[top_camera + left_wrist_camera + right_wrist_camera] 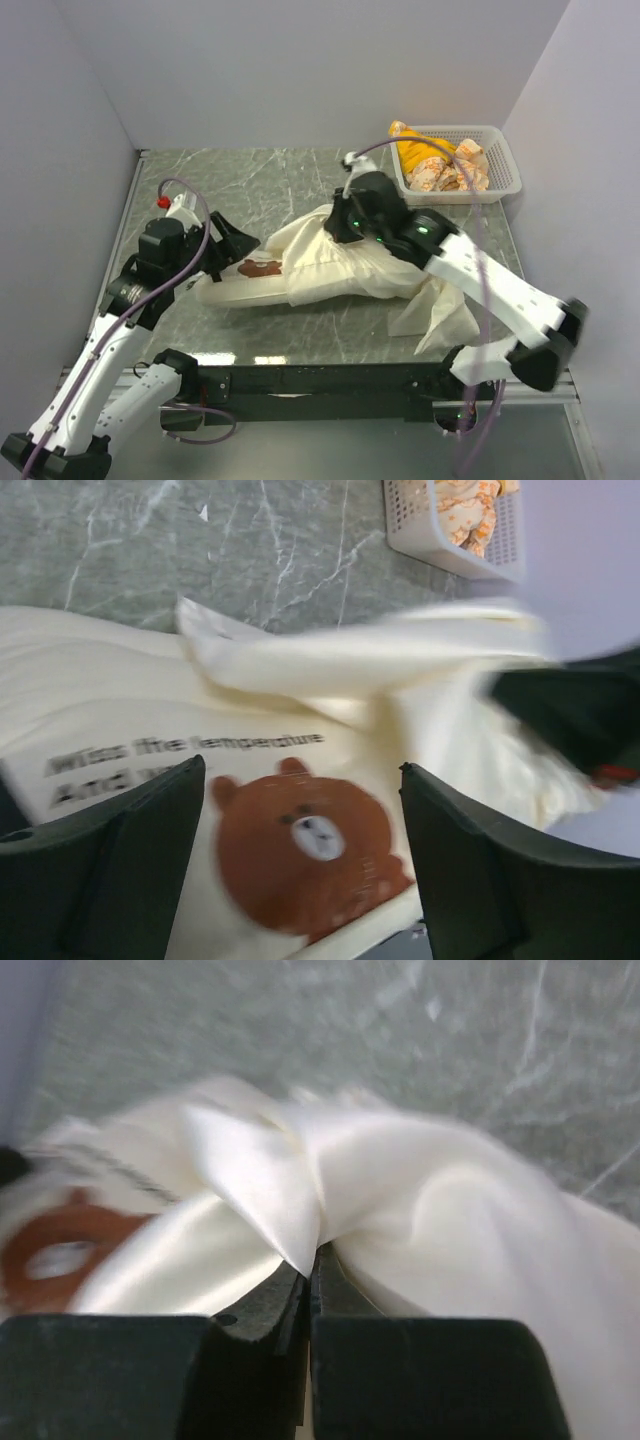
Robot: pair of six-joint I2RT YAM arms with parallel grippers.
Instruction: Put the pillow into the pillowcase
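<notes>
White basket (470, 193) beyond pillowcase (340, 262)

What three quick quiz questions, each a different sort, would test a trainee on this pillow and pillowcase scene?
1. True or false: the right tool is shut on the pillowcase.
2. Pick one: the left tool is A) open above the bear print on the pillow, B) shut and empty, C) out of view.
3. Fill in: the white basket stands at the far ____ corner of the table.
Key: 1 true; 2 A; 3 right.
</notes>
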